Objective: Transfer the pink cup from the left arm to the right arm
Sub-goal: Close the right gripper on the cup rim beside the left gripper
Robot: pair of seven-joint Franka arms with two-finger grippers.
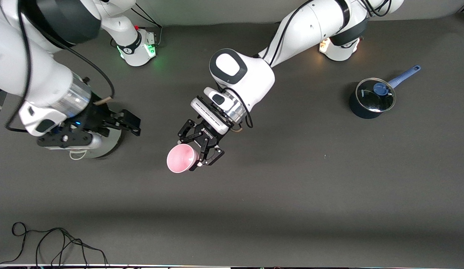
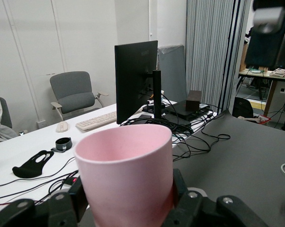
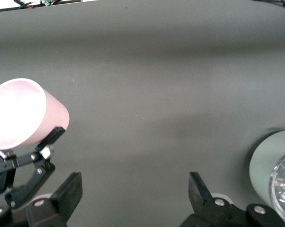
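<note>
Front view | left gripper grasps pink cup | right gripper released, over grey pot

- Pink cup: held in the left gripper, over mid-table.
- Right gripper: over a grey pot.
- Lidded saucepan: on the table, toward the left arm's end.

Front camera: high, looking down on the bench. Both wrist cameras sit close above their tools. All three views share the pink cup.
</note>
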